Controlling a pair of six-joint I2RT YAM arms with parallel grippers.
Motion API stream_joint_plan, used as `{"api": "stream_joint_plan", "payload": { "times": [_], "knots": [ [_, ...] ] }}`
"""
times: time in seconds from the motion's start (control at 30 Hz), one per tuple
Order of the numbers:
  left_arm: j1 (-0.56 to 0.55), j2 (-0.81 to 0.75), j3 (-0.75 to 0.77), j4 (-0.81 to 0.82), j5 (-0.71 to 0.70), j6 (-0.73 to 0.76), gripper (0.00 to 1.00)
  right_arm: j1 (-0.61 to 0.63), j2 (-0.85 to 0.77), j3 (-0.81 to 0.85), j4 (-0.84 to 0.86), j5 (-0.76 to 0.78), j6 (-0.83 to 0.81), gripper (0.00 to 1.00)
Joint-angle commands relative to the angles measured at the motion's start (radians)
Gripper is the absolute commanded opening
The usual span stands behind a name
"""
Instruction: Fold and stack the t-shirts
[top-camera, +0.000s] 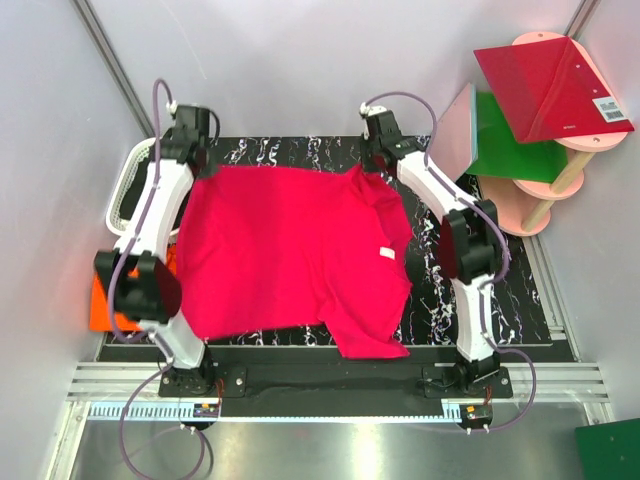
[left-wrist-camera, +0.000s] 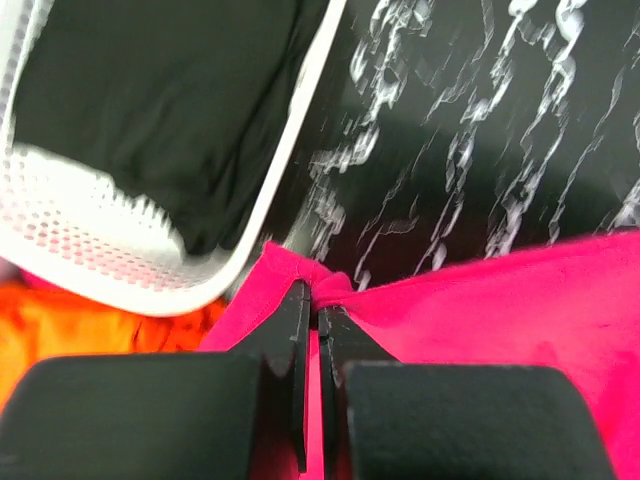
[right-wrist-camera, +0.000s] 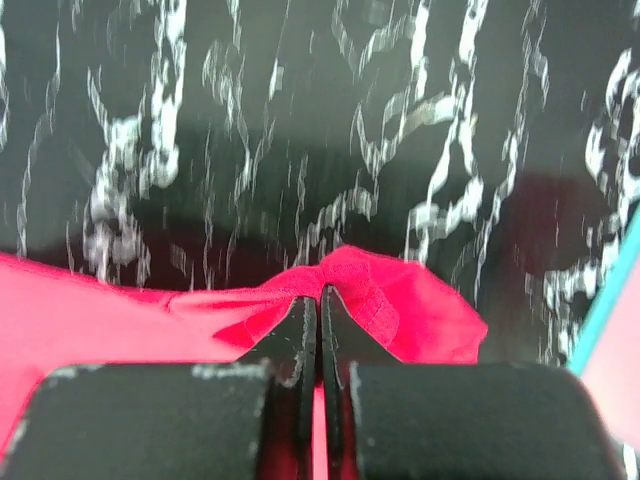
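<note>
A hot pink t-shirt (top-camera: 290, 255) hangs spread between both arms over the black marbled mat (top-camera: 520, 290), its small white neck label (top-camera: 386, 253) on the right side. My left gripper (top-camera: 200, 172) is shut on the shirt's far left edge; in the left wrist view the pink cloth (left-wrist-camera: 480, 310) bunches at the closed left gripper (left-wrist-camera: 316, 300). My right gripper (top-camera: 372, 168) is shut on the far right edge, the cloth (right-wrist-camera: 390, 300) pinched at the right gripper (right-wrist-camera: 320, 297). An orange t-shirt (top-camera: 100, 300) lies at the left, mostly hidden behind the left arm.
A white mesh basket (top-camera: 128, 190) holding dark cloth stands at the far left, close to the left gripper. A pink shelf stand (top-camera: 560, 170) with stiff red (top-camera: 550, 90) and green (top-camera: 515, 140) panels sits at the back right. A green panel (top-camera: 610, 455) lies at the bottom right corner.
</note>
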Motion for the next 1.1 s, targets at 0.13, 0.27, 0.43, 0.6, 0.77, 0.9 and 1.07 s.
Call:
{"api": "stream_joint_plan", "payload": {
  "times": [0.13,0.27,0.43,0.6,0.77,0.9,1.07],
  "knots": [
    [-0.001,0.339,0.379,-0.044,0.000,0.021,0.00,-0.096,0.279,0.419,-0.018,-0.035,0.083,0.00],
    [-0.001,0.415,0.444,-0.061,0.029,0.002,0.00,-0.121,0.326,0.447,-0.023,-0.084,0.092,0.51],
    [-0.005,0.437,0.470,-0.080,0.030,0.011,0.00,-0.128,0.267,0.390,-0.021,-0.069,0.081,0.87],
    [-0.005,0.443,0.456,-0.080,0.024,0.017,0.00,-0.145,0.228,0.337,-0.021,-0.083,0.098,0.84],
    [-0.005,0.457,0.437,-0.080,0.027,0.007,0.00,-0.148,0.251,0.315,-0.021,-0.133,0.118,0.77],
    [-0.010,0.466,0.433,-0.080,0.024,0.010,0.00,-0.148,0.285,0.312,-0.035,-0.152,0.129,0.73],
    [-0.011,0.463,0.422,-0.078,0.015,0.011,0.00,-0.148,0.303,0.309,-0.041,-0.170,0.136,0.71]
  ]
}}
